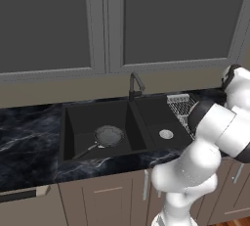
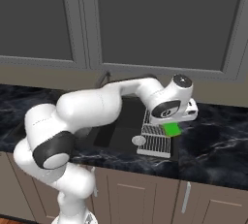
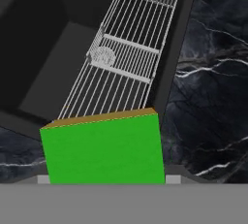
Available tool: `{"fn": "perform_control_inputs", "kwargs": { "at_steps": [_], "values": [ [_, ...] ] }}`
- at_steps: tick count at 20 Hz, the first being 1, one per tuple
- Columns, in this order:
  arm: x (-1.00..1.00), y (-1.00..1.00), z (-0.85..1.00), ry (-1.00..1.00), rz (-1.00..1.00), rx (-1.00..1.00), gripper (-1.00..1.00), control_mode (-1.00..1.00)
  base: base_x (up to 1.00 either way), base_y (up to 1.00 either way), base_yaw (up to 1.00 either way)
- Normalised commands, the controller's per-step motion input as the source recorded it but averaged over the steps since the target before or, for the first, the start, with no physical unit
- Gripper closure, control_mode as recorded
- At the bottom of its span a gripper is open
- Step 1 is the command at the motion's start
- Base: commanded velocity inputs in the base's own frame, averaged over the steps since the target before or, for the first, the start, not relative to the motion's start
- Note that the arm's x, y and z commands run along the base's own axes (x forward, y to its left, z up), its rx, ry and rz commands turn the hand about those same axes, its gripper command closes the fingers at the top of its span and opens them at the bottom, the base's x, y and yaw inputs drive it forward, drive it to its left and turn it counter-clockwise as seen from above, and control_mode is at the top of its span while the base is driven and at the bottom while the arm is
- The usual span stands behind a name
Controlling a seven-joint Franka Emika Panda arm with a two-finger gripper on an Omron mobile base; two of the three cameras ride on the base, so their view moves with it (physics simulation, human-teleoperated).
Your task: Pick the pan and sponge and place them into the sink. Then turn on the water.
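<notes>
The grey pan (image 1: 108,135) lies in the left bowl of the black sink (image 1: 78,117), its thin handle pointing to the front left. My gripper (image 2: 172,124) hangs over the sink's right side, above the wire rack, and is shut on the green sponge (image 2: 172,130). In the hand view the sponge (image 3: 104,148) sits large between the fingertips, with its yellow layer along the upper edge. The sponge is lifted off the counter. No water is in view at the dark faucet (image 1: 134,84).
A wire dish rack (image 3: 126,48) spans the right bowl's outer part, with a round silver drain (image 1: 166,134) below it. Black marble counter (image 2: 213,140) runs on both sides of the sink. Grey wall cabinets (image 1: 53,19) hang above.
</notes>
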Motion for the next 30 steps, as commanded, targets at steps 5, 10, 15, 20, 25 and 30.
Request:
{"fn": "perform_control_inputs", "kwargs": {
  "at_steps": [5, 10, 15, 20, 25, 30],
  "values": [
    [-0.16, 0.42, 0.4, -0.01, -0.03, 0.03, 1.0, -1.0, 0.0, 0.0, 0.0],
    [-0.12, 0.47, 0.38, -0.02, -0.02, 0.02, 1.0, -1.0, 0.0, 0.0, 0.0],
    [-0.12, 0.5, 0.36, -0.02, -0.01, 0.01, 1.0, -1.0, 0.0, 0.0, 0.0],
    [-0.13, 0.52, 0.29, -0.02, -0.02, 0.0, 1.0, -1.0, 0.0, 0.0, 0.0],
    [-0.11, 0.51, 0.23, 0.0, -0.02, 0.0, 1.0, -1.0, 0.0, 0.0, 0.0],
    [-0.11, 0.49, 0.23, 0.0, -0.03, 0.01, 1.0, -1.0, 0.0, 0.0, 0.0]
  ]
}}
